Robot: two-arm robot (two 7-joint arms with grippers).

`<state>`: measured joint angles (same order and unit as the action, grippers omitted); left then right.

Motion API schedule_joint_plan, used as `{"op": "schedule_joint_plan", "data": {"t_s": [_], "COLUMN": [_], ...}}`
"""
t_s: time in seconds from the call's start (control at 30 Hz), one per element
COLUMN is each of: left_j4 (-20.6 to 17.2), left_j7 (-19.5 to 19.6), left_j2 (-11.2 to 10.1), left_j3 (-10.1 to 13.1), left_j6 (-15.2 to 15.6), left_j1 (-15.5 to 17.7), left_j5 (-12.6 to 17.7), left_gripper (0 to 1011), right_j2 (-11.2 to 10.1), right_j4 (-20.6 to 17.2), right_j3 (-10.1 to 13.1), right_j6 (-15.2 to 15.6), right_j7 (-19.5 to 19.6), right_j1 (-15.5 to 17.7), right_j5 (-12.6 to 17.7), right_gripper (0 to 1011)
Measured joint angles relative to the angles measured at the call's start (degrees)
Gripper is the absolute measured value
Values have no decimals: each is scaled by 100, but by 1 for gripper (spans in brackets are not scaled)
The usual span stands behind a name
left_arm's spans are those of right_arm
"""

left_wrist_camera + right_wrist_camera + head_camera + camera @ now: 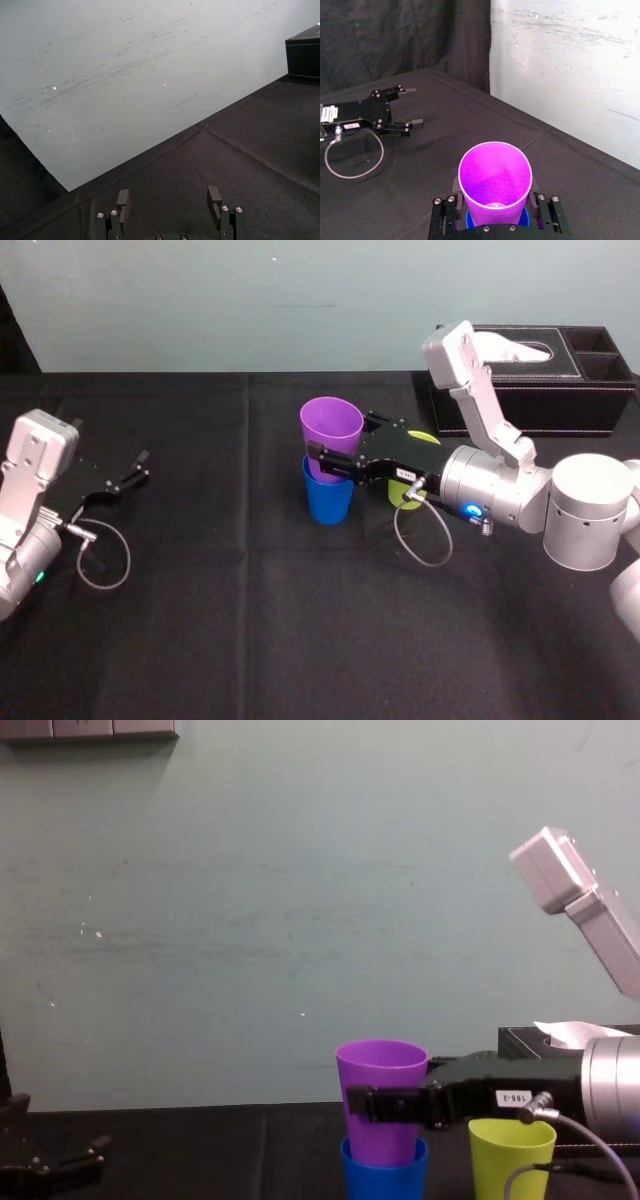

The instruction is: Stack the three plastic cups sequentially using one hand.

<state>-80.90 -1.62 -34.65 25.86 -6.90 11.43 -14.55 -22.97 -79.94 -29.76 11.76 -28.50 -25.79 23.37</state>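
The left gripper, a black jointed claw on a silver-grey arm, hangs low over the black cloth-covered table, well to the left of the small blue tapered plastic cup. Its fingers stand wide apart with nothing between them. It looks parked, which fits a job meant for one hand.

The blue cup stands upright on the cloth, mouth up, as the base of the stack. The purple plastic cup, of the same tapered shape, sits upright with its foot inside the blue cup's mouth. Most of its wall stands clear above the blue rim, so it appears only partly seated. Keeping it upright and centred over the blue cup is what lets the taper slide in without catching the rim.

The right gripper, black, with a small white label on its body, reaches in level from the right of the blue cup. Its fingers grip wide around the purple cup's wall, one on either side, just above the blue rim. Holding the cup that low probably steadies it, but the fingers would meet the blue rim before the purple cup goes fully home.

The yellow-green plastic cup stands upright near the right of the blue cup, partly hidden under the right arm, not yet stacked. By my reading, two cups are joined and one remains. The black leather tissue box lies farther right of the blue cup and beyond it, against the wall.
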Motion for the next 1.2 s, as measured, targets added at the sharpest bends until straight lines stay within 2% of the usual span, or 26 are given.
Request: {"op": "schedule_joint_plan", "data": {"t_s": [0.43,0.63,0.77,1.03,1.2], "left_j4": [0,0,0,0,0], "left_j7": [0,0,0,0,0], "left_j2": [0,0,0,0,0], "left_j3": [0,0,0,0,0], "left_j6": [0,0,0,0,0], "left_j1": [0,0,0,0,0], "left_j5": [0,0,0,0,0], "left_gripper": [1011,1011,1011,1011,1011], "right_j2": [22,20,18,14,-87], "right_j4": [62,51,45,39,-152], "right_j3": [-37,-30,-27,-20,91], "right_j6": [-32,-27,-24,-21,-115], "right_j7": [37,37,37,38,121], "right_j1": [-3,0,2,4,136], "right_j5": [-62,-54,-52,-49,-62], "right_gripper": [734,857,984,1003,1003]}}
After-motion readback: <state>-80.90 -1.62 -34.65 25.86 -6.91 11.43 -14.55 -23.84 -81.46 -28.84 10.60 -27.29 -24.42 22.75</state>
